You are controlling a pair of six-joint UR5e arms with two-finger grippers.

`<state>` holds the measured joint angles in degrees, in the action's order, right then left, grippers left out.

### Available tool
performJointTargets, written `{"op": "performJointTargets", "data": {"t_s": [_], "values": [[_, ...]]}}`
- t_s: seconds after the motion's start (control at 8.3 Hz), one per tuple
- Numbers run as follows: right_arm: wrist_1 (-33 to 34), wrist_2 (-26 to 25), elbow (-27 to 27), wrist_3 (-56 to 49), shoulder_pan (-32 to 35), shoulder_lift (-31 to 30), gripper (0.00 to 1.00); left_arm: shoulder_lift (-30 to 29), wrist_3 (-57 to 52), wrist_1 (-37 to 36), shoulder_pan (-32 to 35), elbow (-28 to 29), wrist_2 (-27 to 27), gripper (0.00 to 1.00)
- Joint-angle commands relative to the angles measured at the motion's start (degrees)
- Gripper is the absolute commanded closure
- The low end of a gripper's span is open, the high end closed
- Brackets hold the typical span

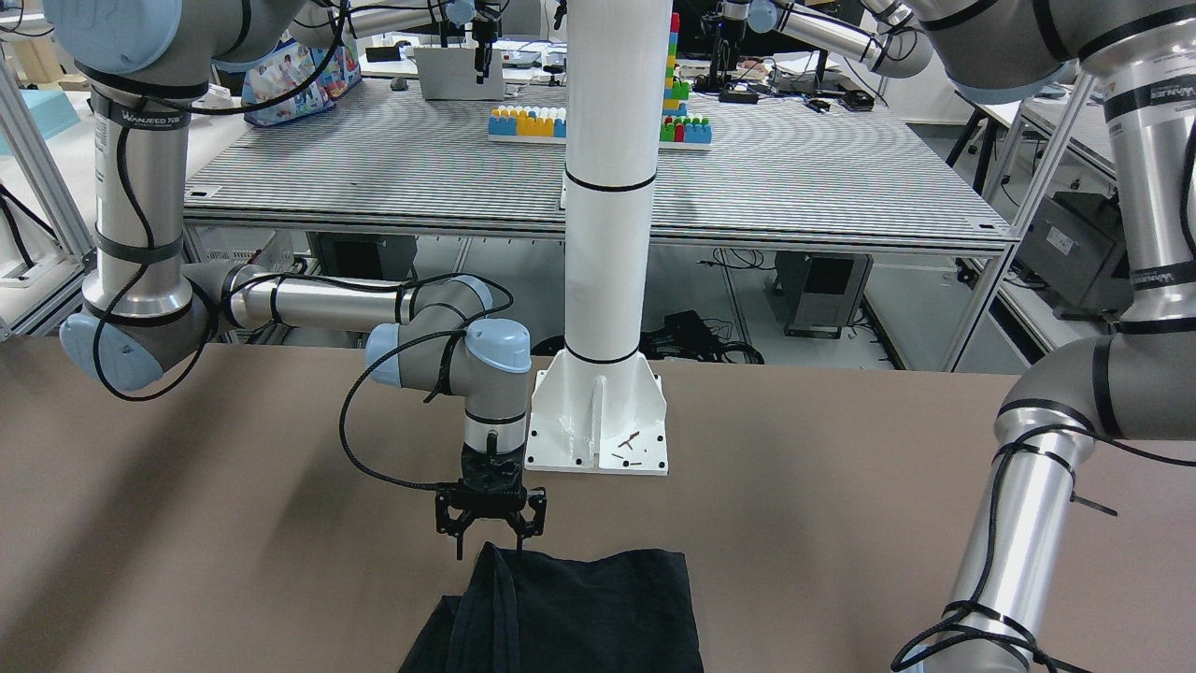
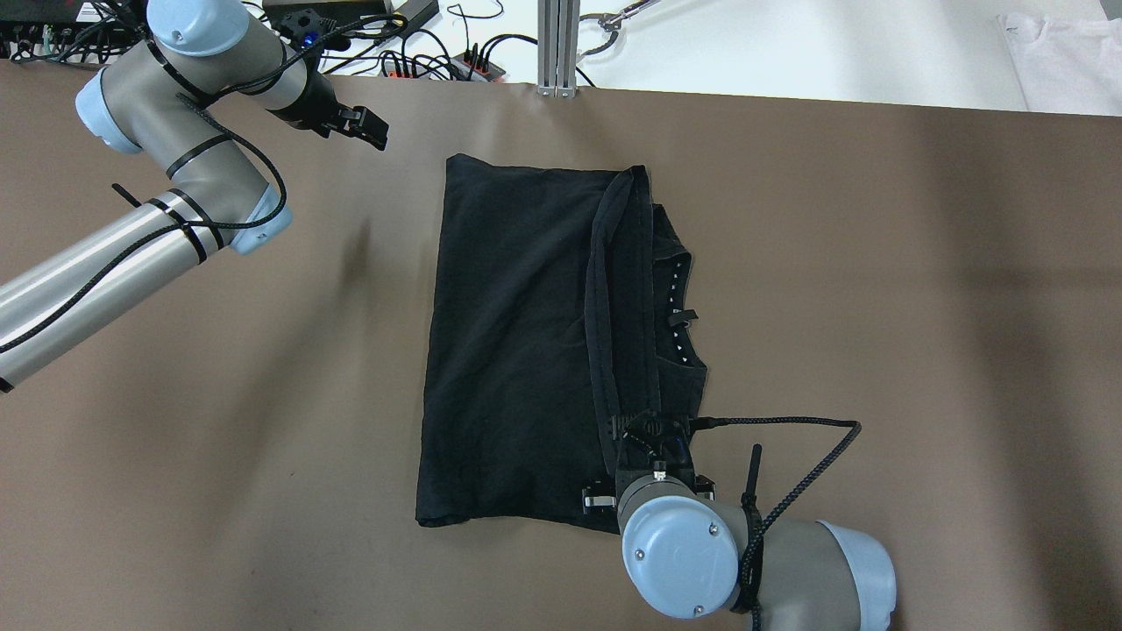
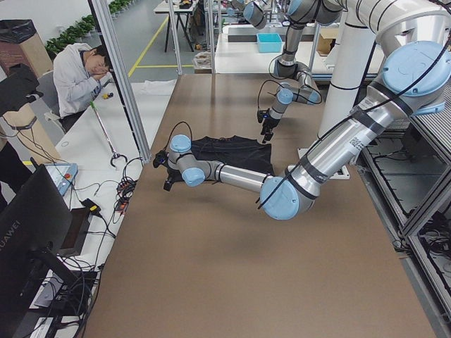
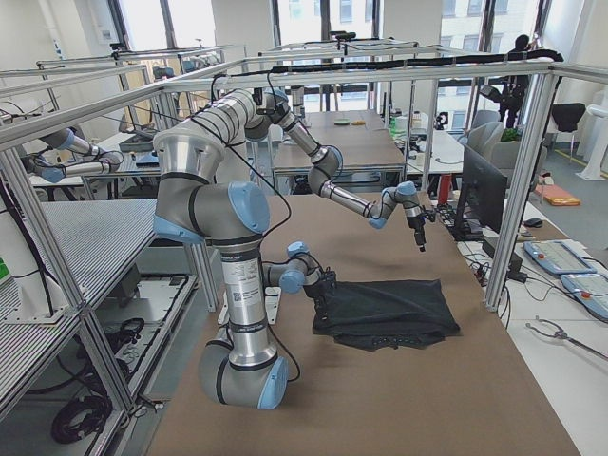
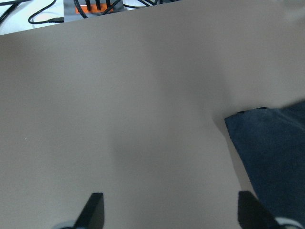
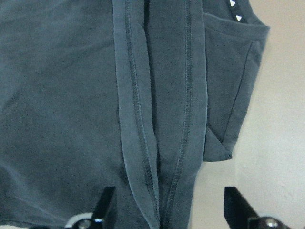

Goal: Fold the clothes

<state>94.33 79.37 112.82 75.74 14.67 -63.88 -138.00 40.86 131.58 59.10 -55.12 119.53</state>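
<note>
A black garment [image 2: 517,333] lies folded into a tall rectangle on the brown table; its collar [image 2: 677,302] sticks out on the right side. It also shows in the front view [image 1: 579,608]. My right gripper [image 2: 653,429] hovers over the garment's near right corner, open, jaws wide apart with nothing between them [image 6: 170,210]; hemmed folds [image 6: 143,119] lie below it. In the front view the right gripper [image 1: 491,540] is just above the cloth edge. My left gripper [image 2: 364,130] is open and empty above bare table, left of the garment's far corner [image 5: 267,143].
The white column base [image 1: 598,421] stands on the table behind the right gripper. Cables and power strips [image 2: 421,53] lie past the table's far edge. A white cloth [image 2: 1061,53] lies on the far right surface. An operator [image 3: 81,74] sits beyond the far side.
</note>
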Motion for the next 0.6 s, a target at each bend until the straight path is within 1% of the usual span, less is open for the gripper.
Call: {"op": "performJointTargets", "data": {"t_s": [0.0,0.12,0.36,0.48], "values": [[5.2,-5.2,-2.3,-9.0,-3.7,0.7,0.31,0.5,0.0,0.0,-0.1,-0.6,0.0,0.0],[5.2,-5.2,-2.9,-9.1,-4.0,1.8,0.39,0.5,0.0,0.0,-0.1,-0.6,0.0,0.0],[5.1,-5.2,-5.6,-9.2,-4.2,3.9,0.52,0.5,0.0,0.0,-0.1,-0.6,0.0,0.0],[5.0,-5.2,-5.6,-9.6,-4.2,4.0,0.55,0.5,0.0,0.0,-0.2,-0.6,0.0,0.0]]}}
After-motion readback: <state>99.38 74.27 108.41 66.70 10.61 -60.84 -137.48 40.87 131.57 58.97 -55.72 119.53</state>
